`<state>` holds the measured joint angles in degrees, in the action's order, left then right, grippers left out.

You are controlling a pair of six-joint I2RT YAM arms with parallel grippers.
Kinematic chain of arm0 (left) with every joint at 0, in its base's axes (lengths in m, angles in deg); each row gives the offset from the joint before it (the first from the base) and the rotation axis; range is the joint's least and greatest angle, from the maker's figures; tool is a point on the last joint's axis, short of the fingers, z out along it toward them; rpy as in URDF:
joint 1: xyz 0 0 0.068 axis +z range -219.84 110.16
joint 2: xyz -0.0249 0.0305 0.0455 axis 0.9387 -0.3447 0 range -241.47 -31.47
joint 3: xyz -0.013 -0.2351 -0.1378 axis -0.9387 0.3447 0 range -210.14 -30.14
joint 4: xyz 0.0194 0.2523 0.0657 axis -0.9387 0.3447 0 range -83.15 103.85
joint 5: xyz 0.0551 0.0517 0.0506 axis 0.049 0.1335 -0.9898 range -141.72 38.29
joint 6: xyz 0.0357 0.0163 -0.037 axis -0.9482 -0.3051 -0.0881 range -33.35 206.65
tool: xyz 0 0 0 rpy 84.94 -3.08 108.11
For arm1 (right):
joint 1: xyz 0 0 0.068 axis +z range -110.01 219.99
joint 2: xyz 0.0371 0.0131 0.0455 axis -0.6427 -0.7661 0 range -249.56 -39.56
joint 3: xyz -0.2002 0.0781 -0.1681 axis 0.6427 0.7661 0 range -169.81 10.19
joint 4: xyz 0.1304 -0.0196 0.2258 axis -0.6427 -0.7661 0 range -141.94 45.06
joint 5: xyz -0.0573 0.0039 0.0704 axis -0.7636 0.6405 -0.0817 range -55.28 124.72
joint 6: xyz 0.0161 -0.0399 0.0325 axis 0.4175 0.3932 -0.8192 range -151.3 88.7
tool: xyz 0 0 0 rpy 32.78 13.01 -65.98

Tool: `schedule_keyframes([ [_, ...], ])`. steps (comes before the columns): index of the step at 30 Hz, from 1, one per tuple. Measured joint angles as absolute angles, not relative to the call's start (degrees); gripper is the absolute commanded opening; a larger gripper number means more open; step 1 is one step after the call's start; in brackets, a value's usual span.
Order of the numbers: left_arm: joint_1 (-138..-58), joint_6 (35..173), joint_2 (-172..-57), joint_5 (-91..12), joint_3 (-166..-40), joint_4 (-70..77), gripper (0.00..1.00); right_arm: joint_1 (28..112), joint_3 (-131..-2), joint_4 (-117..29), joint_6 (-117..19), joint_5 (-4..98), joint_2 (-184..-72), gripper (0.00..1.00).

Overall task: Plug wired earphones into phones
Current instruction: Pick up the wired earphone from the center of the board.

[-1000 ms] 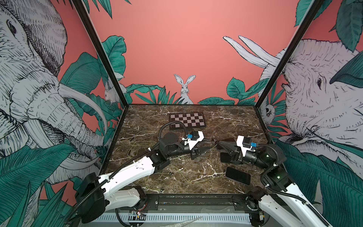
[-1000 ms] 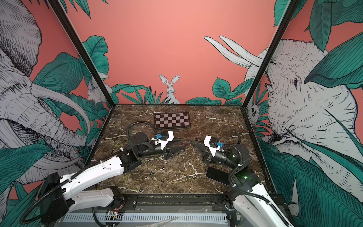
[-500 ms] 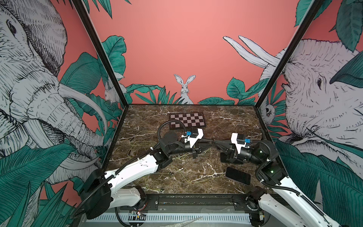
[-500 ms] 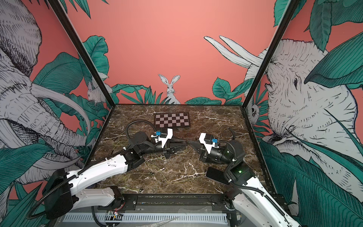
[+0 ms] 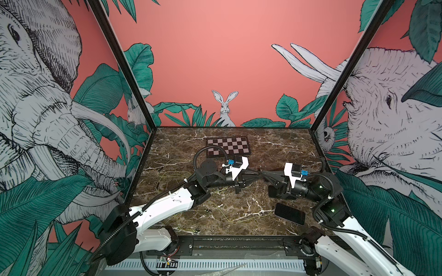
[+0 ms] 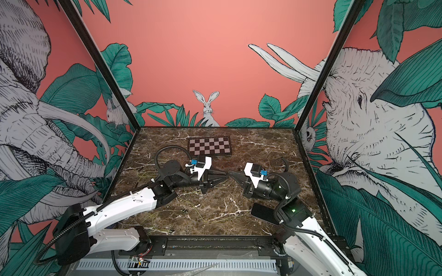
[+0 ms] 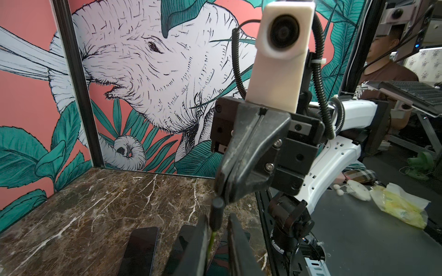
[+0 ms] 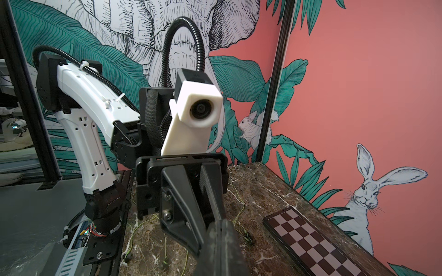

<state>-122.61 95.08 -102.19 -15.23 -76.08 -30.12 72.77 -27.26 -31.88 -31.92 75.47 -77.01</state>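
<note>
Right gripper [image 7: 221, 191]: jaws pressed together, pinching the end of the plug [image 7: 216, 210] at their very tip.
Left gripper [image 7: 217, 218]: fingers [image 7: 198, 243] stood slightly apart on either side of the plug. Whether the pads actually pressed it could not be told (a slim gap showed on one side in the left wrist view).
Meeting point: both grippers were nose to nose above the middle of the marble table [image 5: 275, 148], with their tips almost touching in both top views.
Plug: a small dark cylinder, raised off the table between the two sets of tips. Its yellow-green cord [image 7: 211, 241] ran back between the left fingers.
Wired earphones [image 5: 228, 221]: the other cords lay loose on the marble, mostly under and in front of the left arm. A small dark earbud [image 8: 248, 240] rested on the stone.
Phones [image 7: 141, 251]: two lay flat side by side on the right arm's side of the table. What looked like a third was partly hidden behind the left fingers.
Front phone [image 5: 289, 213]: flat near the front edge, just beside the right arm.
Checkerboard [image 5: 228, 149]: flat at the back of the table, well apart from the phones.
</note>
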Motion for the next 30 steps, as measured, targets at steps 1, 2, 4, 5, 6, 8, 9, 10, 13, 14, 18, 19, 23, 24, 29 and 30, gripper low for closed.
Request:
schedule_keyframes([
  [1,-122.6,95.3,-102.2,-15.2,-76.1,-30.4,0.16,73.0,-27.3,-31.9,-31.9,75.6,-77.1,0.00],
  [2,-122.6,95.4,-102.2,-15.2,-76.1,-30.6,0.14,73.1,-27.3,-31.9,-31.9,75.6,-77.4,0.00],
  [4,-122.6,95.7,-102.2,-15.1,-76.1,-30.7,0.09,73.2,-27.3,-31.4,-32.0,75.4,-77.6,0.00],
  [5,-122.6,95.8,-102.2,-15.0,-76.1,-30.7,0.08,73.2,-27.3,-31.2,-31.9,75.4,-77.7,0.00],
  [6,-122.6,95.8,-102.2,-15.0,-76.1,-30.8,0.07,73.2,-27.3,-31.0,-31.9,75.3,-77.7,0.00],
  [8,-122.6,95.9,-102.2,-14.9,-76.1,-30.8,0.07,73.2,-27.2,-30.9,-31.9,75.2,-77.7,0.00],
  [9,-122.6,95.9,-102.2,-14.9,-76.1,-30.8,0.09,73.2,-27.1,-30.8,-31.9,75.2,-77.7,0.00],
  [10,-122.6,95.9,-102.2,-14.9,-76.1,-30.7,0.09,73.2,-27.0,-30.6,-32.0,75.1,-77.6,0.00],
  [13,-122.6,95.9,-102.2,-14.9,-76.1,-30.3,0.12,73.2,-26.7,-30.5,-32.1,75.0,-77.4,0.00],
  [14,-122.6,95.9,-102.2,-14.9,-76.1,-30.3,0.13,73.3,-26.6,-30.5,-32.1,75.0,-77.4,0.00],
  [18,-122.6,96.1,-102.2,-14.8,-76.1,-30.3,0.16,73.3,-26.6,-30.5,-32.2,75.0,-77.1,0.00],
  [19,-122.6,96.2,-102.2,-14.8,-76.1,-30.3,0.16,73.3,-26.6,-30.5,-32.2,74.9,-76.9,0.00],
  [23,-122.6,96.3,-102.1,-14.9,-76.1,-30.1,0.19,73.3,-26.6,-30.6,-32.1,74.6,-76.2,0.00],
  [24,-122.6,96.5,-102.0,-14.8,-76.1,-29.8,0.19,73.3,-26.6,-30.6,-32.1,74.5,-76.1,0.00],
  [29,-122.6,97.3,-101.9,-14.7,-76.1,-29.7,0.14,73.3,-26.6,-30.6,-32.1,74.4,-76.2,0.00],
  [30,-122.6,97.3,-101.9,-14.7,-76.1,-29.7,0.14,73.3,-26.6,-30.7,-32.1,74.4,-76.2,0.00],
])
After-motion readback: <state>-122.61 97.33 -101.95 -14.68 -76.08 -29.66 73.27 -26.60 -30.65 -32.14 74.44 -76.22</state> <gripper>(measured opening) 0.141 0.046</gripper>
